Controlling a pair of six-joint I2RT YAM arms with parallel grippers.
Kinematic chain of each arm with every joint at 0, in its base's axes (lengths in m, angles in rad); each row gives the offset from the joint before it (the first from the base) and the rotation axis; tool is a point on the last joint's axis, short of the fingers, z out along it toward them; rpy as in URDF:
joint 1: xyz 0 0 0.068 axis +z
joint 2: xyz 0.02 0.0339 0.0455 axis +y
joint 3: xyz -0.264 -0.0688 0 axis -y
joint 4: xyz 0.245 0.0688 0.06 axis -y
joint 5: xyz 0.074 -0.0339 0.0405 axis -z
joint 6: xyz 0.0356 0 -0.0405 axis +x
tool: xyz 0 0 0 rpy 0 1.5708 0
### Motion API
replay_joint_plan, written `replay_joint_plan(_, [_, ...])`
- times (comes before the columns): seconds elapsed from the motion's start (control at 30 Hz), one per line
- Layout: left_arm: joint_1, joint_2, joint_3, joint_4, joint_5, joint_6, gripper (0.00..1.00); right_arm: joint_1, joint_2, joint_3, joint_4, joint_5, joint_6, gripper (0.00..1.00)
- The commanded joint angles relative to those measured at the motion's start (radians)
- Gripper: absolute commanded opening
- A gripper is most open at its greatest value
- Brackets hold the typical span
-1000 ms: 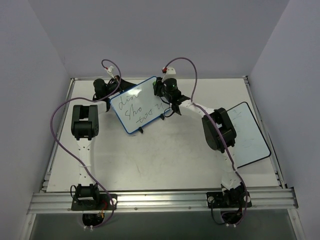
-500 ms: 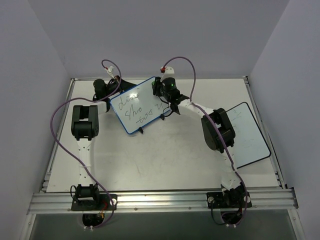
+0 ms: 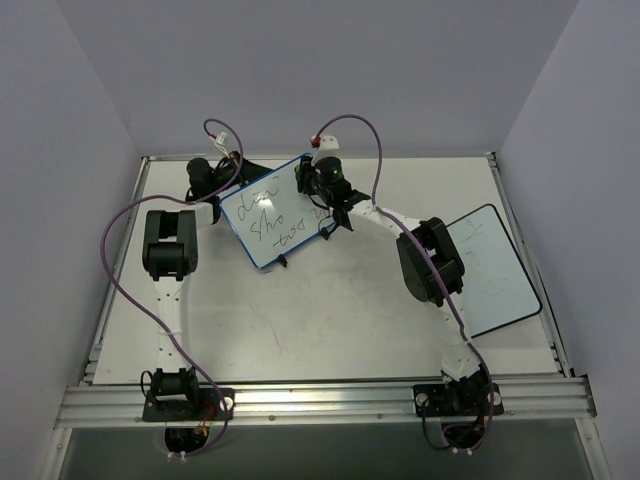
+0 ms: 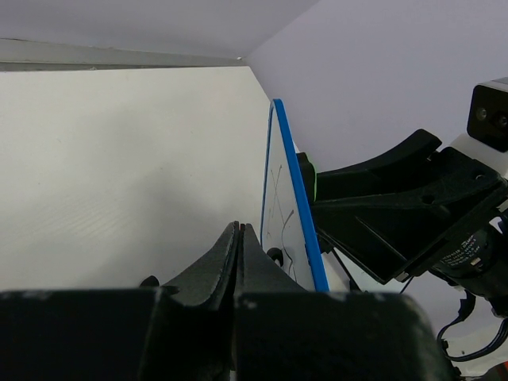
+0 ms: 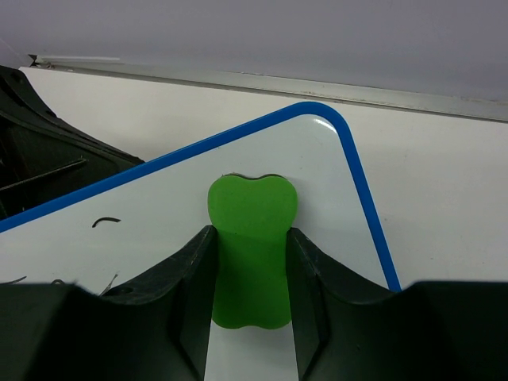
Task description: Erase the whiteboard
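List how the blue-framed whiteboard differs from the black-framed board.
The blue-framed whiteboard stands propped up at the back; the black-framed board lies flat at right. The blue-framed whiteboard carries bold black handwriting; the black-framed board shows only faint marks. Both are white rectangles with rounded corners.

**A:** Can the handwriting (image 3: pixel 262 192) on the whiteboard (image 3: pixel 275 212) be read?
**B:** Partly. From above some letters can be made out, but the right arm (image 3: pixel 380 215) covers the board's far right corner.
**A:** And from the left wrist?
**B:** The board is nearly edge-on, its lower edge hidden behind the left gripper (image 4: pixel 238 228).
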Motion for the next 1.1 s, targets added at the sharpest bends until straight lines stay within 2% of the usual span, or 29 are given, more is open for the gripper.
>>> replay_joint_plan(0.0, [-0.016,-0.013,0.003,0.038,0.038,0.043,0.02,0.002,0.003,0.011,0.011,0.03,-0.003,0.05])
replay_joint_plan(0.7, [-0.018,-0.013,0.004,0.022,0.038,0.053,0.02,-0.052,-0.022,-0.052,-0.036,0.112,0.026,0.04])
replay_joint_plan(1.07, [-0.021,-0.016,0.004,0.024,0.041,0.053,0.02,-0.04,-0.014,-0.032,-0.032,0.089,0.029,0.04])
